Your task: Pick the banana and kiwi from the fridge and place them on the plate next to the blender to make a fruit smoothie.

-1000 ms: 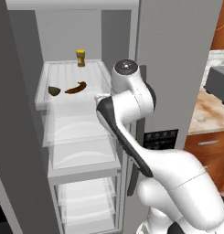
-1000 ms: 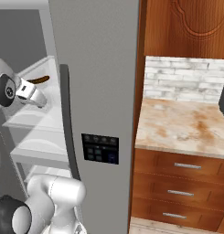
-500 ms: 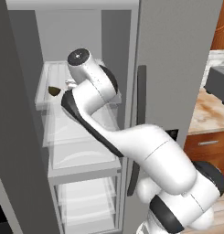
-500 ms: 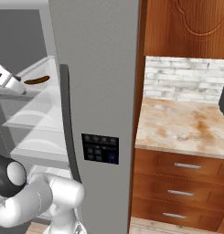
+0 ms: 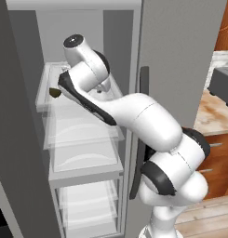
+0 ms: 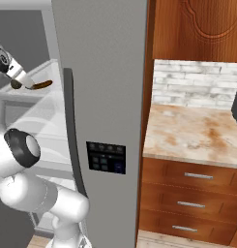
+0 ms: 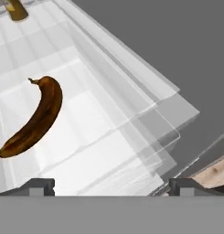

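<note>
Dark claw [image 7: 111, 186] spread wide, empty, touching nothing, brown banana [image 7: 34, 119] lying on translucent fridge shelf [image 7: 109, 123] ahead

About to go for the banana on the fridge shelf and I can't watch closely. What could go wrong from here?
1. The banana lies left of centre ahead of the open gripper fingertips; closing from here would likely miss it.
2. The kiwi sits near the arm; a sideways swing may knock it.
3. The jar stands farther back on the shelf; overreaching could tip it.
</note>
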